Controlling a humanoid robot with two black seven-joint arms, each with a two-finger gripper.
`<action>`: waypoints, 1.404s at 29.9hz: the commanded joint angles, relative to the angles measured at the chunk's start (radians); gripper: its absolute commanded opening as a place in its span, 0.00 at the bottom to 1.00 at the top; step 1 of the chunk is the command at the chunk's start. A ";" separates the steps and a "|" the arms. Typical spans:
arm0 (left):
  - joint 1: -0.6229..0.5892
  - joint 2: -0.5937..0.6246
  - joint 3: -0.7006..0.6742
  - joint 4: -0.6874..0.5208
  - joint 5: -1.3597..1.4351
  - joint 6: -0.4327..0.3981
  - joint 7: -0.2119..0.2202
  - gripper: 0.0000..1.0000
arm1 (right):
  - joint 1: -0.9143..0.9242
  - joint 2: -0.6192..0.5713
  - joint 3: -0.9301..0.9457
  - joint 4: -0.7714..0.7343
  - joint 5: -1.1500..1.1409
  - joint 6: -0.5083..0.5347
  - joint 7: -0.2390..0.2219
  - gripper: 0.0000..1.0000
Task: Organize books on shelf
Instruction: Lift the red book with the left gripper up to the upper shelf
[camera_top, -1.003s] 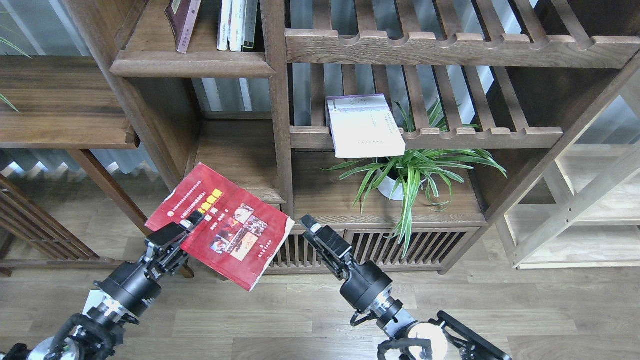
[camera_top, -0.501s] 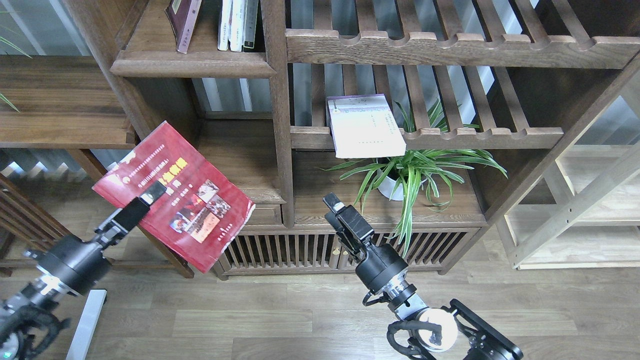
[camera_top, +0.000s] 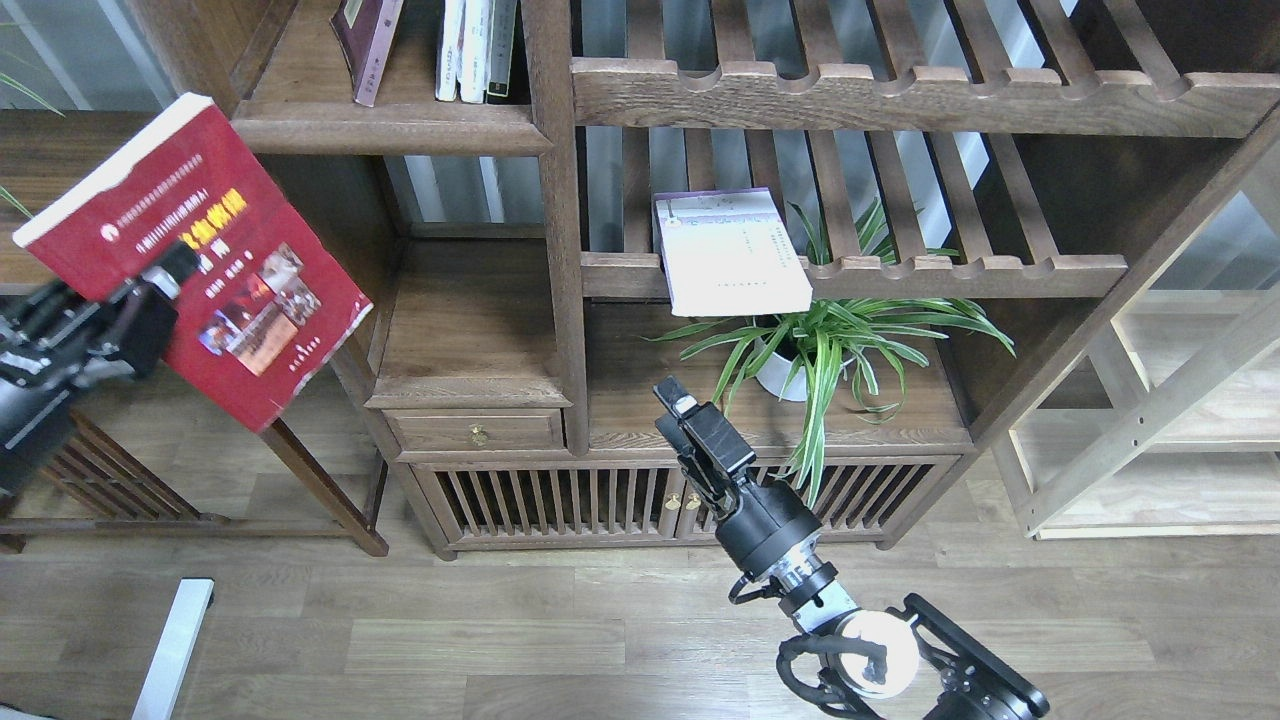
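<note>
My left gripper (camera_top: 165, 280) is shut on the thick bright red book (camera_top: 240, 300) and holds it tilted in the air at the far left, left of the bookcase and below the dark-brown shelf (camera_top: 390, 128). A maroon book (camera_top: 365, 45) leans on that shelf beside several upright pale books (camera_top: 472, 50). The pale white-lavender book (camera_top: 728, 252) lies flat on a slatted rack, overhanging its front rail. My right gripper (camera_top: 672, 400) points up in front of the low cabinet, empty; its fingers look closed together.
A potted spider plant (camera_top: 830, 345) stands on the cabinet top right of my right gripper. A drawer with a brass knob (camera_top: 478, 433) sits under the middle compartment. A side table (camera_top: 120, 210) stands behind the red book. A pale wood rack (camera_top: 1180, 420) is at the right.
My left gripper has carried the red book up and to the left, away from the cabinet front. My right gripper has moved slightly right and up.
</note>
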 joint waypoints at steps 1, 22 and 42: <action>-0.067 0.052 -0.007 0.001 -0.002 0.000 0.000 0.05 | 0.010 0.000 0.001 -0.001 0.000 0.000 0.000 0.83; -0.432 0.086 0.063 0.146 -0.007 0.000 0.000 0.04 | 0.009 0.000 0.004 0.000 0.001 0.029 0.000 0.83; -0.553 0.152 0.209 0.200 -0.002 0.242 0.000 0.05 | 0.010 0.000 0.004 0.003 0.001 0.029 0.000 0.83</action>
